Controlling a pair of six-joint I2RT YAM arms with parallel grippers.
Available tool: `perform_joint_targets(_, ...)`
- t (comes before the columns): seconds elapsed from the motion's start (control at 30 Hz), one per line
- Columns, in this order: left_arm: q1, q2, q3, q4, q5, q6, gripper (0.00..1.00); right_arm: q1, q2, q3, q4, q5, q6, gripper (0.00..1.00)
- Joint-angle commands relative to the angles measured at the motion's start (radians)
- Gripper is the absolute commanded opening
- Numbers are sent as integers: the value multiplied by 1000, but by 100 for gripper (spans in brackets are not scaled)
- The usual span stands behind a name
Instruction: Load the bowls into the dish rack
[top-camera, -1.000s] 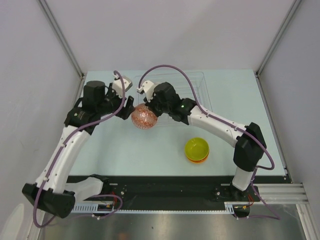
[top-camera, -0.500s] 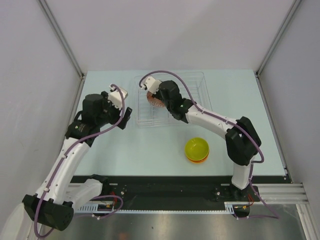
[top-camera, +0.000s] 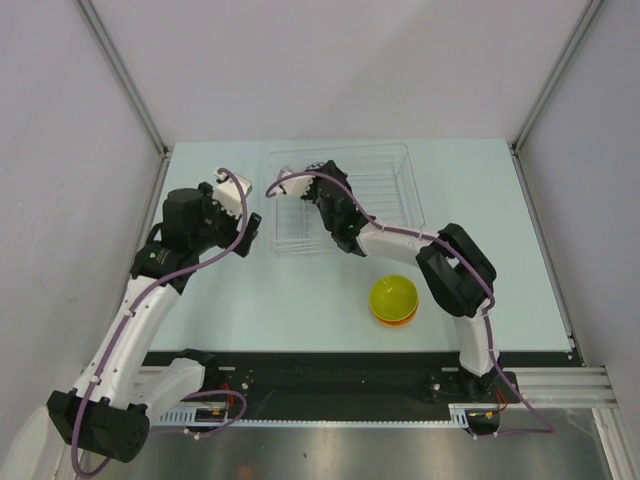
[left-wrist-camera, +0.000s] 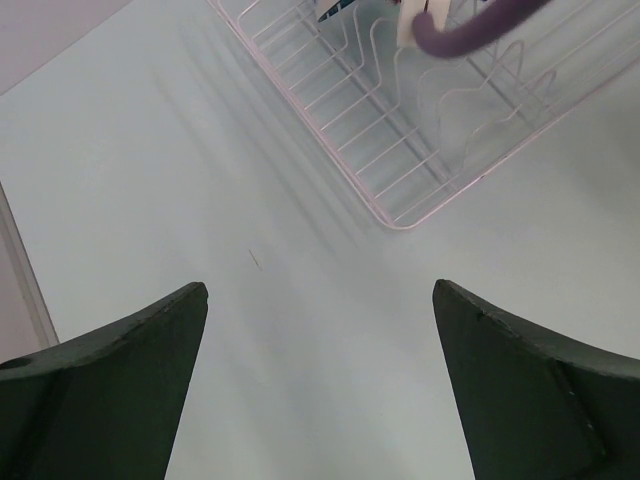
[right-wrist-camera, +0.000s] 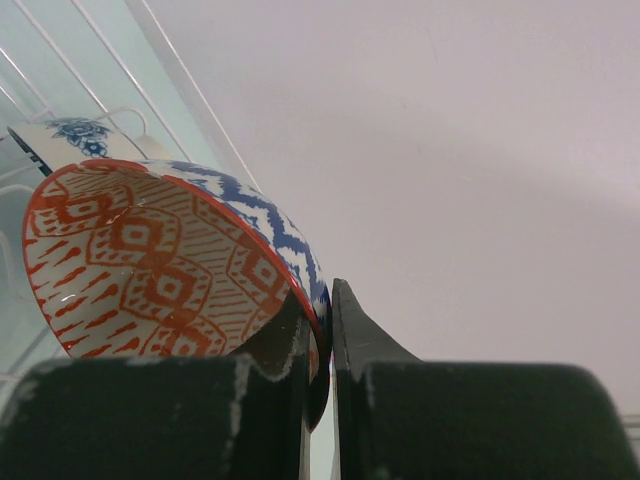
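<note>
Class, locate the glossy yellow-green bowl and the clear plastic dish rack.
glossy yellow-green bowl (top-camera: 394, 294): top external view, inner hollow.
clear plastic dish rack (top-camera: 385, 185): top external view, bare right part.

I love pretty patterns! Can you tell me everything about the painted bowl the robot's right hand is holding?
The bowl is small, round and glossy, like glazed pottery. Inside it has red-orange diamonds and dashes on white. Outside it has blue zigzags on white, and the rim is red. It is tipped on its side. The right gripper pinches its rim, one finger inside and one outside. It is over the dish rack. Whether it touches the prongs cannot be told.
</note>
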Motion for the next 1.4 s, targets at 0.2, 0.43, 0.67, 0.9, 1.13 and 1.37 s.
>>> perform_joint_targets(0.2,25,-15,-6,24,11,13,100,17,21,-81,314,2,-152,0)
perform_joint_targets(0.43,25,-9,2,24,21,5,100,28,40,-102,342,-6,-176,0)
perform_joint_targets(0.67,27,-7,8,21,20,8,100,55,83,-107,363,-9,-205,0)
perform_joint_targets(0.9,28,-12,6,15,23,19,100,62,103,-115,357,-11,-210,0)
perform_joint_targets(1.13,34,-1,0,25,34,16,100,69,83,-164,345,-26,-227,0)
perform_joint_targets(1.37,39,3,2,28,35,18,100,74,52,-174,219,-49,-205,8)
